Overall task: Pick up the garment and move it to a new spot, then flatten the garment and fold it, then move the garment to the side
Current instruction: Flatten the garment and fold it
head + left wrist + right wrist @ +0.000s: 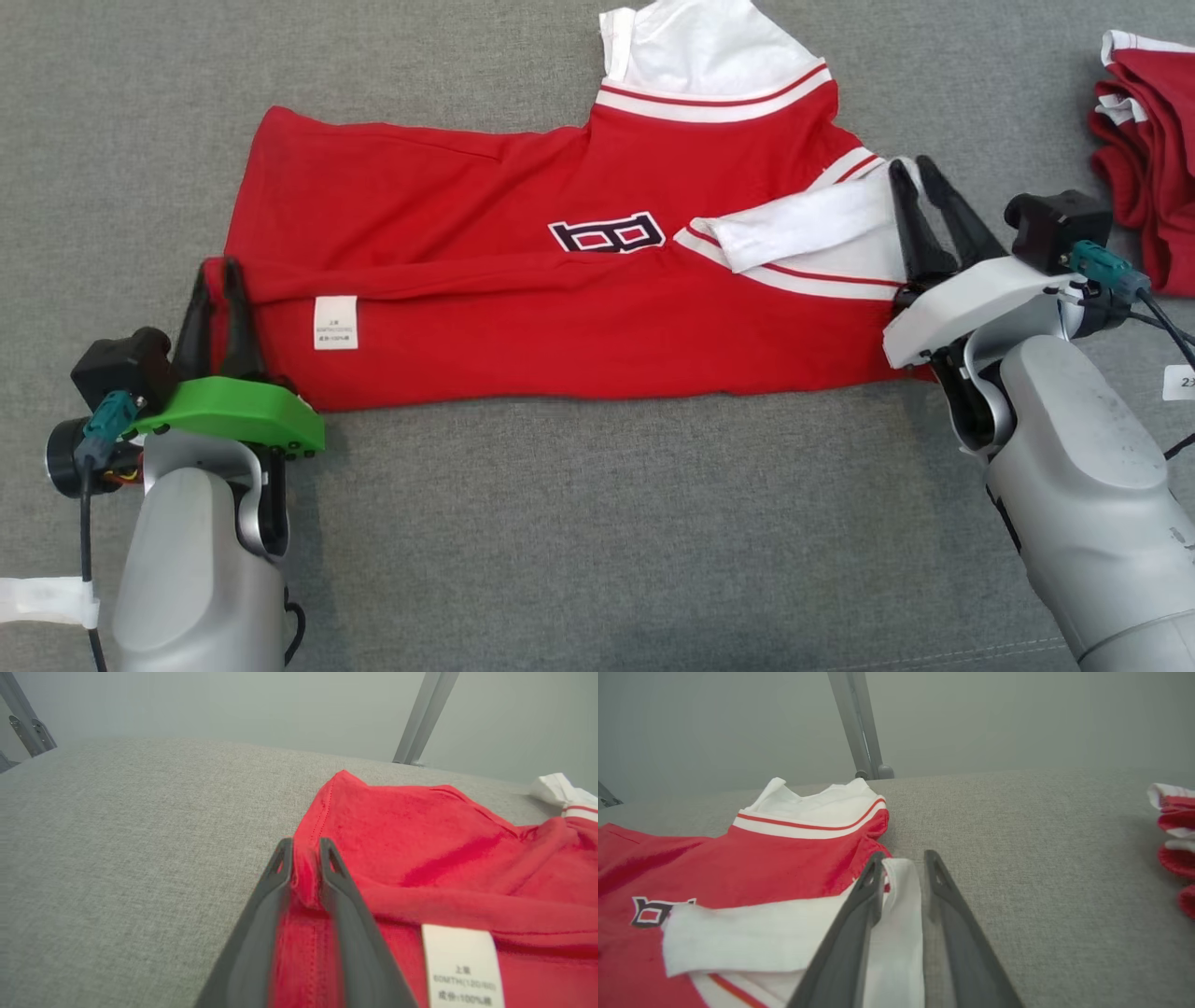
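The red short-sleeved cotton shirt with white sleeves and striped trim (pixel 485 308) lies stretched between the two claws on the grey woven cloth surface (pixel 597 523). Its long axis runs straight from one claw to the other, hem at the left claw (pixel 217 271) and sleeves and collar at the right claw (pixel 913 168). It is already doubled lengthwise, the near flap turned up over the body with the white care label (pixel 335 322) showing just right of the left claw.

The left claw is closed down on the doubled red hem, a ridge of cloth pinched between its jaws. The right claw's jaws stand slightly apart with the white sleeve edge lying between them but not filling the gap, so I judge it has no firm hold there.

From each claw the bulk of the shirt lies inward, toward the other claw. A crosswise fold would likely carry one end along that axis onto the other. Beyond the right claw, well apart on its outer side, sits a stack of folded red-and-white garments (pixel 1144 187)
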### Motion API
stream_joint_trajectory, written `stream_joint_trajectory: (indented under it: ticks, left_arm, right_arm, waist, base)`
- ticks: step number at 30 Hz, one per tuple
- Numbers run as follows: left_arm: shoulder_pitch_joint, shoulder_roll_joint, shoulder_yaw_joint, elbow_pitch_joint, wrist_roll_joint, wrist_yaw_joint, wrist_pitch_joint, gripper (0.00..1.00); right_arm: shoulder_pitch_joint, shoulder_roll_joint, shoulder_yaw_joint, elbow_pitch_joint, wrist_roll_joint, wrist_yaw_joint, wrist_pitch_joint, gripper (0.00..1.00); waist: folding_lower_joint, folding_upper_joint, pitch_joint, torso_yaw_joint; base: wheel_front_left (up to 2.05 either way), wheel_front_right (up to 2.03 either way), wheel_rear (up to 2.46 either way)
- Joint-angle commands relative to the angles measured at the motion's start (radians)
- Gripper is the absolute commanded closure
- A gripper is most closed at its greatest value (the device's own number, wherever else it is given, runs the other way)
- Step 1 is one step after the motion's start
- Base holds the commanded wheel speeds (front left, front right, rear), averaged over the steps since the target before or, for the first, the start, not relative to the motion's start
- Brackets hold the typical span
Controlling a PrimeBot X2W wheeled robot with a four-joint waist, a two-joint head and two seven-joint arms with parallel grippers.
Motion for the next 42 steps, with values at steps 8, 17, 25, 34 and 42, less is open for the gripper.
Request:
stream_joint_trajectory:
  ticks: [8, 17, 25, 34, 42]
  left_arm:
    - [0.084, 0.004, -0.003, -0.127, -0.011, 0.040, 0.000, 0.00]
    - [0.232, 0.005, -0.017, -0.135, -0.041, 0.058, 0.000, 0.00]
    - [0.252, 0.005, -0.045, -0.129, -0.056, 0.074, 0.000, 0.00]
    - [0.233, 0.005, -0.042, -0.115, -0.050, 0.067, 0.000, 0.00]
    - [0.209, 0.005, -0.022, -0.059, -0.055, 0.057, 0.000, 0.00]
  right_arm:
    - [0.109, 0.029, -0.088, -0.139, -0.060, -0.001, -0.003, 0.00]
    - [0.314, 0.057, -0.076, -0.138, -0.032, -0.001, -0.003, 0.00]
    - [0.323, 0.064, -0.057, -0.054, -0.025, -0.001, -0.003, 0.00]
    - [0.292, 0.070, -0.034, 0.016, -0.002, -0.001, -0.001, 1.00]
    - [0.270, 0.053, 0.002, -0.005, 0.023, -0.002, -0.001, 1.00]
  waist:
    - [-0.0001, 0.0094, -0.061, -0.007]
    - [-0.0001, 0.0094, -0.126, -0.029]
    - [-0.0001, 0.0094, -0.126, -0.024]
    - [-0.0001, 0.0094, -0.116, -0.010]
    - [-0.0001, 0.0094, -0.106, -0.016]
  base:
    - [0.00, 0.00, 0.00]
    - [0.00, 0.00, 0.00]
    - [0.00, 0.00, 0.00]
    - [0.00, 0.00, 0.00]
    - [0.00, 0.00, 0.00]
